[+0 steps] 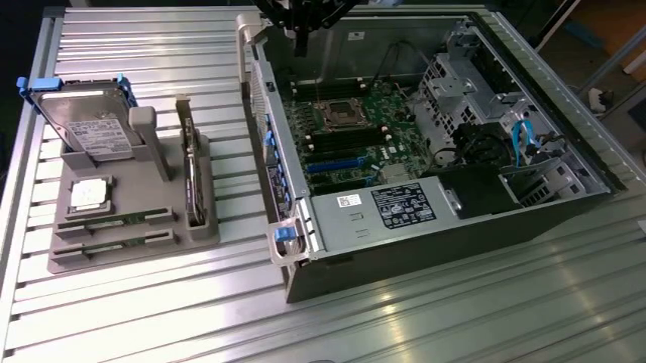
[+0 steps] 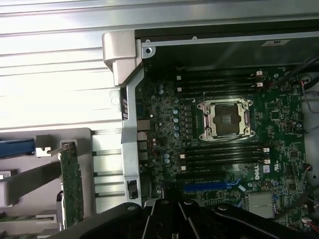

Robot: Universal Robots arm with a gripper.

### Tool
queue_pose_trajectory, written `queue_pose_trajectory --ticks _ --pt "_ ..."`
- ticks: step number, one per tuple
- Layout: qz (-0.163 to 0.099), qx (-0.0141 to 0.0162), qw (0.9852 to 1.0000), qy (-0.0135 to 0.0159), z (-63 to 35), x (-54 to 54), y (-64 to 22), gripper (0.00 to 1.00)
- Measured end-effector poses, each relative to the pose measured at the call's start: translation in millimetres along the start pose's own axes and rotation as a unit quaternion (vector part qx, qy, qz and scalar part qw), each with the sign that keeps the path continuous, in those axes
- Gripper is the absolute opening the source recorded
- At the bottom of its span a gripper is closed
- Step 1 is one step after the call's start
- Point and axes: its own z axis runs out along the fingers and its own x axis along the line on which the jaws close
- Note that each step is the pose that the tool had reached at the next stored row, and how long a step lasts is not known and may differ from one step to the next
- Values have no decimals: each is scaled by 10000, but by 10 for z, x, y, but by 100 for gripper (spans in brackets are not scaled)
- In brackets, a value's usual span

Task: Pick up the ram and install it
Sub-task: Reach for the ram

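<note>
Fingers together, empty, arm above cut off | above open computer case | two ram sticks half sunk in holder on desk

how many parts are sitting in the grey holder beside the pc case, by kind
hard drive: 1
cpu chip: 1
ram sticks: 2
expansion card: 1
total: 5
</note>
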Motion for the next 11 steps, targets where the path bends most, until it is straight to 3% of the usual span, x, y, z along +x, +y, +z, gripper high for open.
queue_pose_trajectory --ticks 11 --pt "0 1 10000 0 -5 173 -13 11"
